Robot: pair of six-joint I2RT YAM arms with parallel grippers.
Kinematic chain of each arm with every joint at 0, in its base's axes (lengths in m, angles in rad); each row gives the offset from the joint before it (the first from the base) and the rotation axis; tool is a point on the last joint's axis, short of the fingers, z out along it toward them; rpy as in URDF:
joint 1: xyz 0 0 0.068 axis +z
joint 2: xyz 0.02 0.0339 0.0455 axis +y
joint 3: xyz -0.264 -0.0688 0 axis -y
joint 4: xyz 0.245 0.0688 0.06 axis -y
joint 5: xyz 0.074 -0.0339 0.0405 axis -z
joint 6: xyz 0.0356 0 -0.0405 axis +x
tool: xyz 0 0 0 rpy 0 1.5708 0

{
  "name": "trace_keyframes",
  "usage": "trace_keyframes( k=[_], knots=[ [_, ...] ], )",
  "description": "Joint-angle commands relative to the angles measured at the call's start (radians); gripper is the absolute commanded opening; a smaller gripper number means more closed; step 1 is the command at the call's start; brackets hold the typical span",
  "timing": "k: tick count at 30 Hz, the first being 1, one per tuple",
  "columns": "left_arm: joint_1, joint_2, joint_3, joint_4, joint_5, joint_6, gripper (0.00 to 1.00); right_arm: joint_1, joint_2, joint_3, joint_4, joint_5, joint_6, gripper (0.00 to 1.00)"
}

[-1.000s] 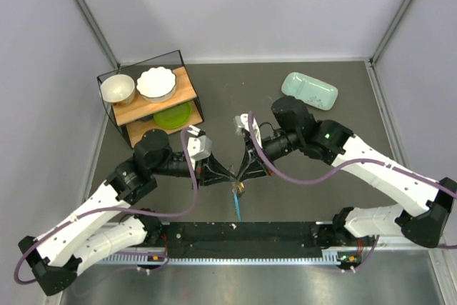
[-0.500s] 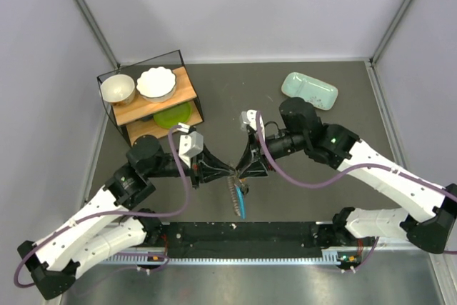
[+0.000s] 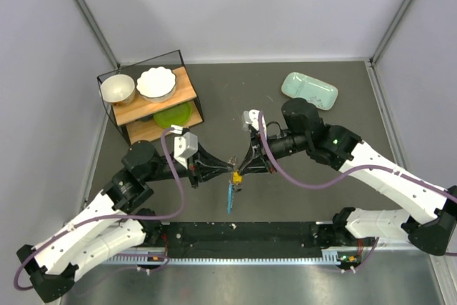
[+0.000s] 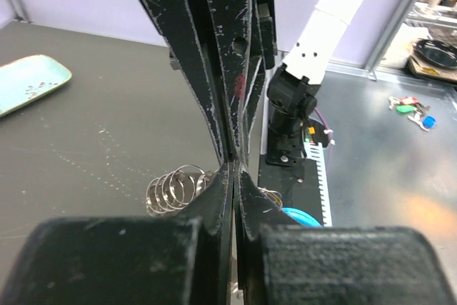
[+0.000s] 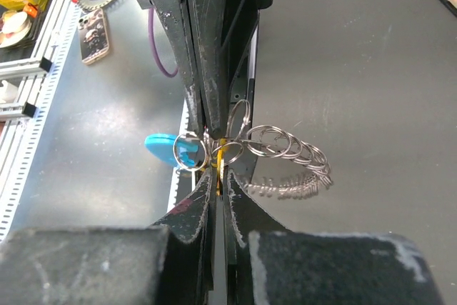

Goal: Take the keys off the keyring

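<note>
Both arms are still moving: the right gripper point(image 3: 241, 169) has re-pinched the keyring point(image 5: 285, 153) in midair, tip to tip with the left gripper point(image 3: 226, 168), also clamped on it. The blue key point(image 3: 230, 198) now hangs straight below, still threaded.

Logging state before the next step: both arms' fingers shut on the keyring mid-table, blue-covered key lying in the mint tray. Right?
Wrong on the key: the blue-covered key hangs from the keyring between the arms, not in the mint tray; the top external view shows it. The left fingers and right fingers are shut on the keyring mid-table.
</note>
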Motion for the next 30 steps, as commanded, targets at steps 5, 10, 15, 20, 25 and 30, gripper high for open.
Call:
trace_keyframes(
  k=[5,10,15,20,25,30],
  knots=[
    [-0.001,-0.078,-0.067,0.16,-0.23,-0.059,0.0,-0.011,-0.008,-0.011,0.101,0.02,0.049,0.0],
    [-0.001,-0.09,-0.11,0.23,-0.294,-0.131,0.0,-0.011,-0.004,-0.042,0.216,0.043,0.137,0.0],
    [-0.001,-0.093,-0.144,0.273,-0.34,-0.172,0.0,-0.011,0.008,-0.046,0.244,0.087,0.163,0.0],
    [-0.001,-0.114,-0.159,0.284,-0.429,-0.186,0.0,-0.007,0.02,-0.05,0.247,0.095,0.169,0.0],
    [-0.001,-0.133,-0.183,0.336,-0.466,-0.225,0.0,-0.004,0.045,-0.062,0.245,0.141,0.172,0.0],
    [-0.001,-0.139,-0.2,0.347,-0.492,-0.266,0.0,-0.002,0.066,-0.062,0.244,0.142,0.169,0.0]
  ],
)
